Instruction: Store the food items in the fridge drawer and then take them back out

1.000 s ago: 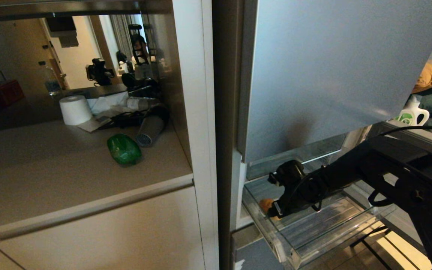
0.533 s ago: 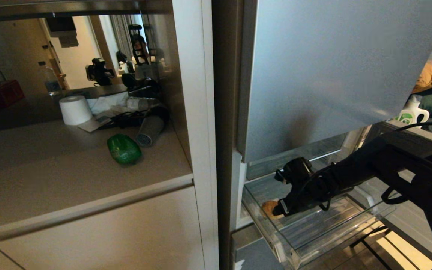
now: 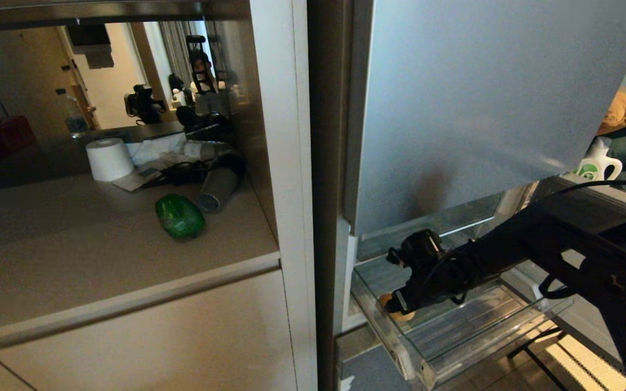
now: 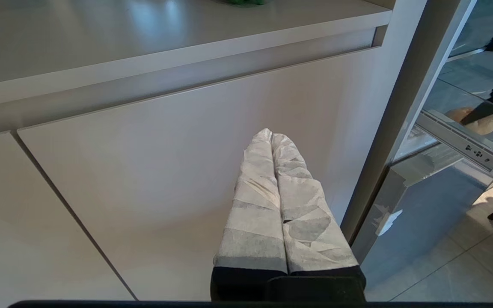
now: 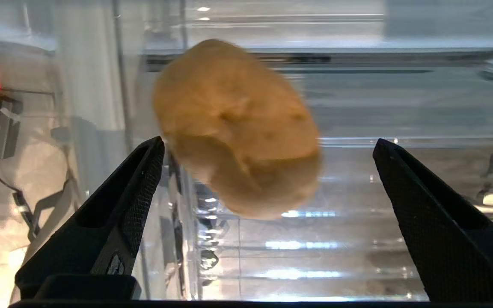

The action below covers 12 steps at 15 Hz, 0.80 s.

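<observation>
The tan potato (image 5: 236,124) lies on the ribbed floor of the clear fridge drawer (image 3: 454,339), close to its left side wall. My right gripper (image 5: 268,145) reaches into the drawer with its jaws open wide, one on either side of the potato and neither touching it. In the head view the right gripper (image 3: 394,305) covers most of the potato (image 3: 402,315). The glossy green pepper (image 3: 180,216) sits on the beige counter (image 3: 74,255), far from both grippers. My left gripper (image 4: 271,136), with white-wrapped fingers, hangs shut and empty before a cabinet door; the potato (image 4: 479,124) shows off to its side.
The tall silver fridge door (image 3: 481,98) hangs above the drawer. At the back of the counter stand a paper roll (image 3: 109,158) and a grey hair dryer (image 3: 218,190). A detergent bottle (image 3: 598,163) stands beyond the fridge. Beige cabinet doors (image 4: 165,171) are below the counter.
My right arm swayed a little to the right and came back left over the potato. Its jaws stayed open. The left arm has not moved.
</observation>
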### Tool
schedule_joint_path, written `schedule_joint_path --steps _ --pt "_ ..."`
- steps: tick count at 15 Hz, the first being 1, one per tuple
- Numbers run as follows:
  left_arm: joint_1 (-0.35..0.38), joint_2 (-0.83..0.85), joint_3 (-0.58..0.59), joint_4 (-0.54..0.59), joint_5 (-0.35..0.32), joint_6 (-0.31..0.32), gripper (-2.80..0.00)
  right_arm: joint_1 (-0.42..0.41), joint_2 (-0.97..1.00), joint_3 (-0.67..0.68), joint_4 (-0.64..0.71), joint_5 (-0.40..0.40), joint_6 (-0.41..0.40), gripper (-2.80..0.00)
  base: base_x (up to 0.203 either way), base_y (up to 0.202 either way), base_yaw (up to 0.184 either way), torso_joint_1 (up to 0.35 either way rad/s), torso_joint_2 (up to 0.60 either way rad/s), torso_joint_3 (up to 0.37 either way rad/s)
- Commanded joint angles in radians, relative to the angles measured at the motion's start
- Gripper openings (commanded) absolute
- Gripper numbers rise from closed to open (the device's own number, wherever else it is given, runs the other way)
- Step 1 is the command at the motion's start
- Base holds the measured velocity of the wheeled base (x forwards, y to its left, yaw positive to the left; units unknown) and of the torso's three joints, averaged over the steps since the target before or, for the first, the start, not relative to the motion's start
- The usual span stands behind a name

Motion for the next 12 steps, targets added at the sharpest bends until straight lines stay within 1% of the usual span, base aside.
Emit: schedule_joint_path --steps 1,12 --pt "0.000 0.001 0.011 0.000 0.000 0.001 -2.80 0.006 0.025 -0.002 -0.002 -0.001 -0.002 0.00 0.000 0.000 0.000 0.000 0.00 0.000" --pt "0.000 0.001 0.011 0.000 0.000 0.000 -2.80 0.006 0.034 0.012 -0.004 -0.013 0.005 0.00 0.000 0.000 0.000 0.000 0.00 0.000"
